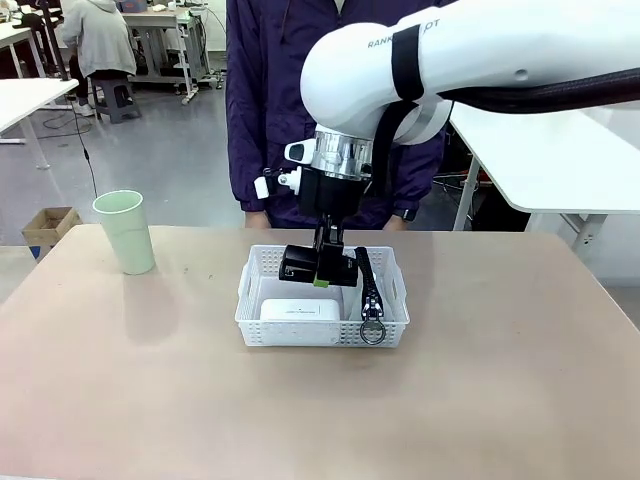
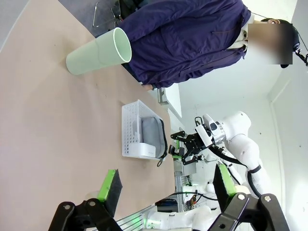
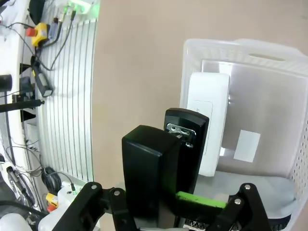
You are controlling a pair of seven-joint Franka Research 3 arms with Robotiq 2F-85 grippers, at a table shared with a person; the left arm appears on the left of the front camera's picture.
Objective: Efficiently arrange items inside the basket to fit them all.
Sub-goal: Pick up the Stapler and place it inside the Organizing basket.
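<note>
My right gripper (image 1: 322,270) is shut on the black stapler (image 1: 300,265) and holds it just above the middle of the white basket (image 1: 300,333). In the right wrist view the stapler (image 3: 159,173) stands between the fingers, over the flat white box (image 3: 207,120). That box (image 1: 300,309) lies in the basket's front left. The grey zip pouch (image 1: 371,290) stands along the right side, its ring hanging over the front rim. The pale green cup (image 1: 126,232) stands upright on the table, far left. My left gripper (image 2: 167,180) is open and holds nothing, well away from the basket (image 2: 130,130).
A person in a dark purple jacket (image 1: 270,100) stands at the table's far edge, right behind the basket. A cardboard box (image 1: 50,225) sits on the floor beyond the table's left corner. Bare tabletop surrounds the basket on the left, right and front.
</note>
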